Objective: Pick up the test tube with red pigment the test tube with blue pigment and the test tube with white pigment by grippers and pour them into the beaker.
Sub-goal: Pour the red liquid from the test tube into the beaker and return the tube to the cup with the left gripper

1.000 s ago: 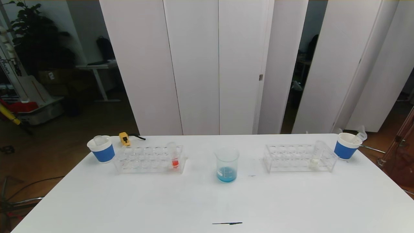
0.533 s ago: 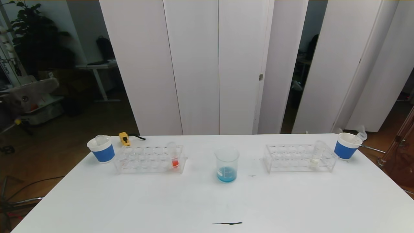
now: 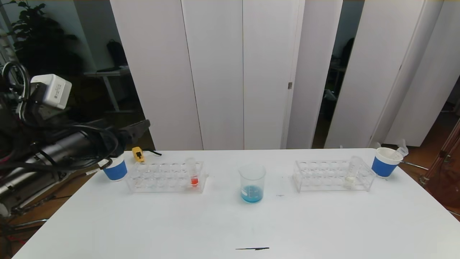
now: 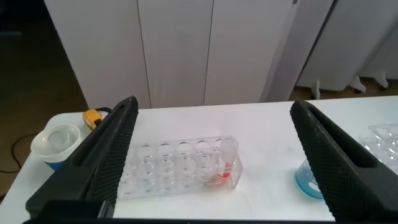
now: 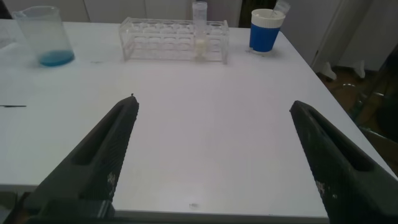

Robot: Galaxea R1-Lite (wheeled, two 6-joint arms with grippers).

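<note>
The test tube with red pigment [image 3: 194, 173] stands upright at the right end of the left rack [image 3: 154, 178]; it also shows in the left wrist view [image 4: 227, 163]. The test tube with white pigment [image 3: 351, 174] stands in the right rack [image 3: 320, 176]. The beaker [image 3: 252, 182] stands mid-table with blue liquid in its bottom. No test tube with blue pigment is in view. My left gripper [image 3: 139, 128] is open and empty, raised above the table's far left corner, left of the red tube. My right gripper [image 5: 214, 104] is open and empty over the table's near right part, out of the head view.
A blue paper cup [image 3: 115, 170] stands left of the left rack, partly behind my left arm. Another blue cup [image 3: 383, 162] stands right of the right rack. A yellow object [image 3: 138, 154] lies behind the left rack. A black mark [image 3: 252, 248] lies near the front edge.
My left arm has swung into the head view from the left and now reaches over the table's far left corner. The tubes, racks and beaker have not moved.
</note>
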